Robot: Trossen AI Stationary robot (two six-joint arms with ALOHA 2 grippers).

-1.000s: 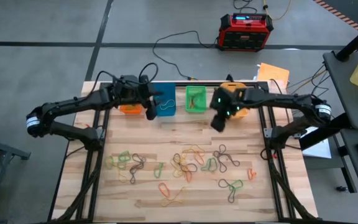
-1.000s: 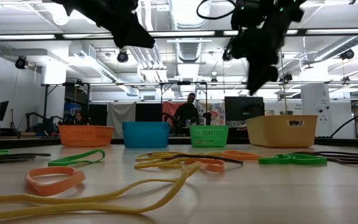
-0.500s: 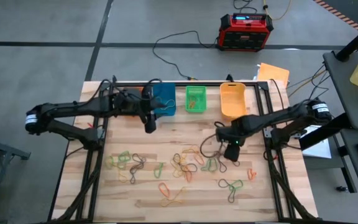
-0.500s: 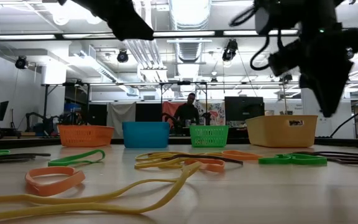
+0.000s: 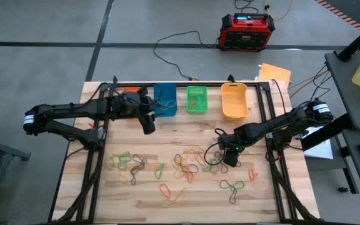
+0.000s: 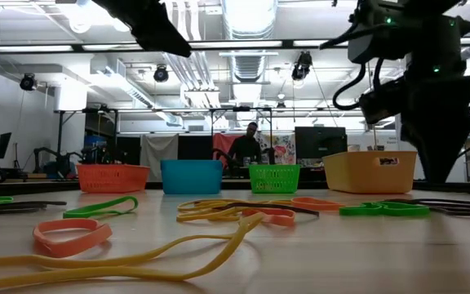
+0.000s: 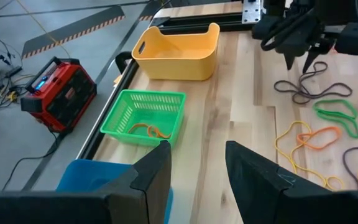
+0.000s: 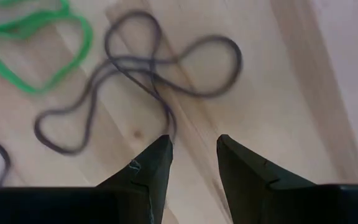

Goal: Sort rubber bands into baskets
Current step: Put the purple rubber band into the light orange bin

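Many rubber bands (image 5: pixel 186 164) in green, orange, yellow and black lie loose on the wooden table's near half. Along the far edge stand the baskets: orange (image 6: pixel 113 177), blue (image 5: pixel 165 100), green (image 5: pixel 197 99) with an orange band (image 7: pixel 148 129) inside, and yellow-orange (image 5: pixel 234 100). My right gripper (image 8: pixel 194 138) points down, open, just above a black rubber band (image 8: pixel 148 68) beside a green one (image 8: pixel 36 43), right of centre (image 5: pixel 230 157). My left gripper (image 5: pixel 149 128) hovers open and empty in front of the blue basket.
A red-and-black box (image 5: pixel 247 31) with cables sits on the floor beyond the far edge. Black frame rails (image 5: pixel 99 162) run along both table sides. A person (image 6: pixel 250 145) stands far back in the room.
My right gripper has swung from the yellow-orange basket toward the near edge and down, tipping steeper, and now hangs low over the bands right of centre. My left gripper has drawn back a little from the baskets toward the near edge.
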